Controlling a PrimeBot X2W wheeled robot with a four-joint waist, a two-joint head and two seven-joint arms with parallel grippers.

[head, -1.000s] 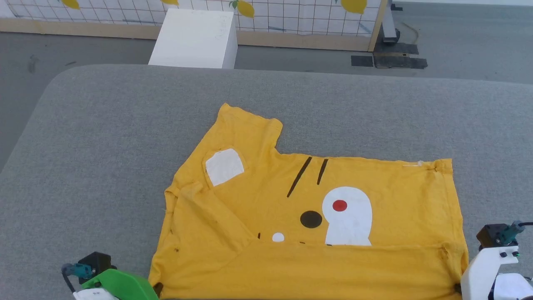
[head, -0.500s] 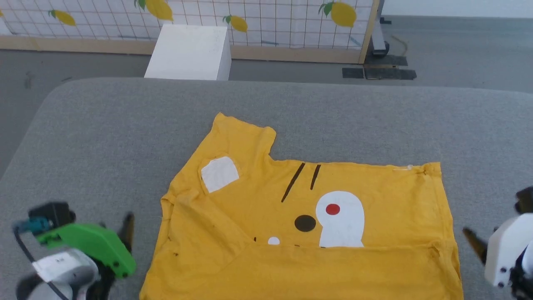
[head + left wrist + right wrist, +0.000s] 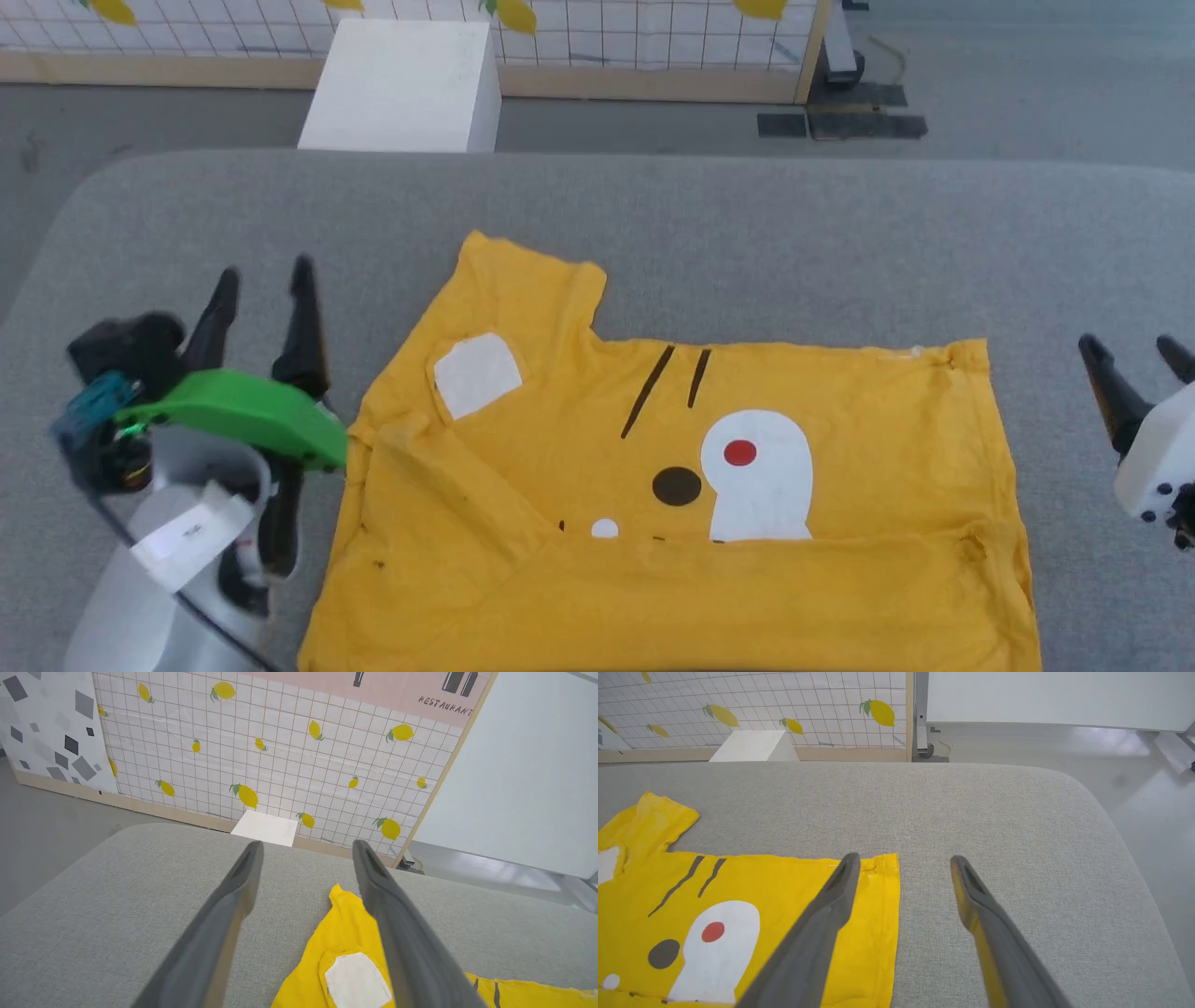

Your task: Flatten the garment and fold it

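Note:
The garment, a mustard-yellow T-shirt with a cartoon face print, lies on the grey padded table. Its near edge is folded up over the lower part of the print, and one sleeve sticks out at the far left. My left gripper hovers open just left of the shirt, nothing between its fingers; in the left wrist view the sleeve lies below its right finger. My right gripper stands open off the shirt's right edge; in the right wrist view the shirt's far right corner lies under its left finger.
A white box stands on the floor beyond the table's far edge, in front of a lemon-patterned grid partition. Bare grey table surface stretches behind and to both sides of the shirt. The table's rounded right corner drops to the floor.
Both grippers have opened, let go of the shirt's near corners, and risen outward, away from the near edge to either side. The fold stays in place. The head camera has shifted slightly.

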